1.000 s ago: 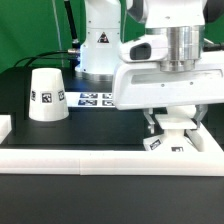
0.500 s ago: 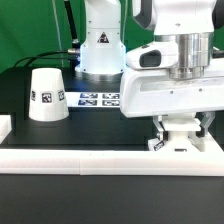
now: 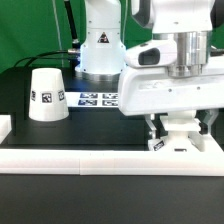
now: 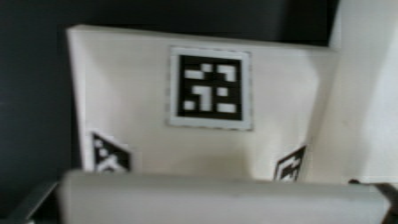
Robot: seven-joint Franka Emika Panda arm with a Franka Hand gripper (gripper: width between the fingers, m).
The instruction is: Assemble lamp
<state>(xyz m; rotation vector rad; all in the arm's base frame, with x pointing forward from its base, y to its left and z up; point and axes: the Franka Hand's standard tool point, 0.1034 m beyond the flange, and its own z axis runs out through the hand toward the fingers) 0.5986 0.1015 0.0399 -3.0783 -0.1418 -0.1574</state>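
My gripper points straight down at the exterior view's right. Its dark fingers stand either side of the white bulb and are wide open. The bulb sits upright on the flat square base, whose side tags face the camera. In the wrist view the base fills the picture with one tag on top, and the bulb is a blurred white mass at the near edge; the fingers show at the bottom left and right corners there. The cone-shaped shade stands upright on the table at the left, far from the gripper.
The marker board lies flat between the shade and the arm's pedestal. A white raised ledge runs along the front of the table, with a white block at the left edge.
The hand shifted a little to the exterior view's right over the base during the first half second, then stayed put. The shade has not moved.
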